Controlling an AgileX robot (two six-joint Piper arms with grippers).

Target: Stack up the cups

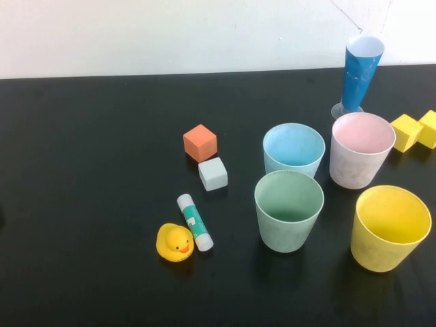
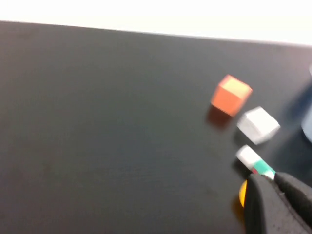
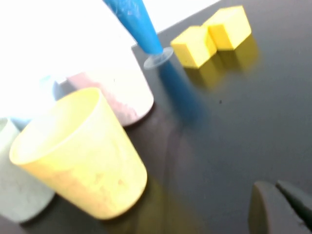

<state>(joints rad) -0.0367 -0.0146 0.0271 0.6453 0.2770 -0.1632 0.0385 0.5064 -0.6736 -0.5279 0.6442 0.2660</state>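
We start w/ the biggest thing, the black table (image 1: pixel 88 177), which fills nearly the whole high view up to a white wall (image 1: pixel 170 34) at the far edge.

Next the four cups, all upright, open ends up, none nested, grouped on the right half. The yellow cup (image 1: pixel 390 228) stands nearest the robot and furthest right. The pale green cup (image 1: pixel 289 210) is to its left, a clear gap between them. Behind the green one, close but apart, is the light blue cup (image 1: pixel 293 150); the pale pink cup (image 1: pixel 360 150) stands just beside the blue one on its right.

Behind the pink cup, near the far edge, a tall dark-blue cone (image 1: pixel 360 71) on a clear base stands upright.

Smaller items: two yellow blocks (image 1: pixel 415 131) side by side at the right edge, approx. touching. Left of the cups, an orange cube (image 1: pixel 200 142) w/ a white cube (image 1: pixel 213 174) just in front of it. Nearer still a glue stick (image 1: pixel 195 221) lies flat, and a rubber duck (image 1: pixel 175 242) sits against its near end.

Grippers – neither shows in the high view. The left gripper (image 2: pixel 280 204) is only a dark tip low in the left wrist view, above the table near the glue stick; its fingers are shut on nothing. The right gripper (image 3: pixel 280 207) is likewise a dark tip above bare table beside the yellow cup – fingers shut on nothing too.
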